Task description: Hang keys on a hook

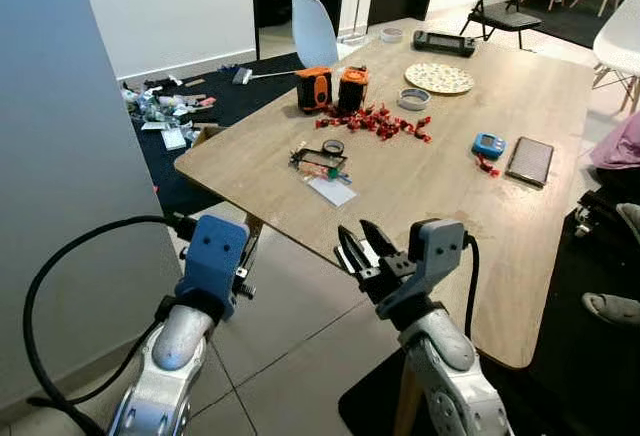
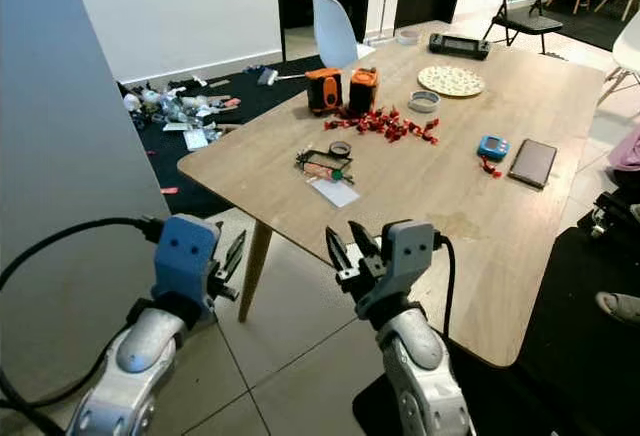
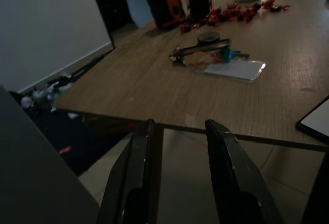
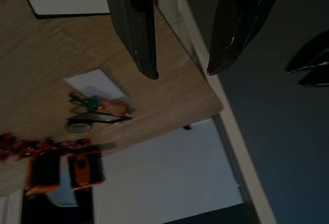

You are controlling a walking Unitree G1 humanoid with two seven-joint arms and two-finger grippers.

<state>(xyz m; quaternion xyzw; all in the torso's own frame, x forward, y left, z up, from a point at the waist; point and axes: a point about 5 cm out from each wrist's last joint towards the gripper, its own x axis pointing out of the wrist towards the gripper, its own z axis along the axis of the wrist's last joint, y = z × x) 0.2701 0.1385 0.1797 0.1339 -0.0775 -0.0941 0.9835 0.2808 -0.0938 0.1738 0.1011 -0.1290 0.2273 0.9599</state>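
On table (image 1: 520, 246), keys (image 1: 320, 162) lie flat, long axis crosswise; left gripper (image 3: 177, 147), right gripper (image 4: 182, 72) spread, empty.

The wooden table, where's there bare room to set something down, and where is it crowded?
The wooden table is bare at its near right corner, to the right of the right gripper. Another free patch lies between the red scattered pieces and the blue device. It is crowded around the two orange boxes and the keys.
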